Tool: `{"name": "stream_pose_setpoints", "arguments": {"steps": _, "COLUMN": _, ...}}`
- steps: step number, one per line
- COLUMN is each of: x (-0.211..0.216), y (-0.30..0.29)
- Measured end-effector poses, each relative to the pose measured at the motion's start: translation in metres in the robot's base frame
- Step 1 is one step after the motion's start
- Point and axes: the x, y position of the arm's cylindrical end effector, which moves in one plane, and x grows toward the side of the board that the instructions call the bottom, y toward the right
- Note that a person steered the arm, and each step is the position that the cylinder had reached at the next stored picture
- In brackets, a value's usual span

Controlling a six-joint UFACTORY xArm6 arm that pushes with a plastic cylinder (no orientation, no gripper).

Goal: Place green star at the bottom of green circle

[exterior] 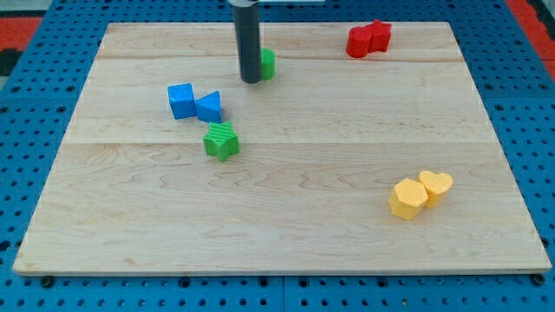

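The green star (221, 140) lies on the wooden board, left of centre. The green circle (267, 63) sits near the view's top, mostly hidden behind the dark rod. My tip (251, 81) rests on the board right beside the green circle, at its left edge, well above and slightly right of the green star.
A blue cube (181, 100) and a blue triangle (209, 107) touch each other just above-left of the green star. Two red blocks (368, 39) sit at the top right. A yellow hexagon (407, 199) and a yellow heart (436, 185) sit at the lower right.
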Motion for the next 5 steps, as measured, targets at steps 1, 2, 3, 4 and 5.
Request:
{"name": "stream_pose_setpoints", "arguments": {"steps": 1, "x": -0.06, "y": 0.002}}
{"name": "stream_pose_setpoints", "arguments": {"steps": 2, "x": -0.037, "y": 0.014}}
{"name": "stream_pose_setpoints", "arguments": {"steps": 3, "x": 0.064, "y": 0.009}}
{"name": "stream_pose_setpoints", "arguments": {"steps": 4, "x": 0.159, "y": 0.0}}
{"name": "stream_pose_setpoints", "arguments": {"steps": 5, "x": 0.195, "y": -0.033}}
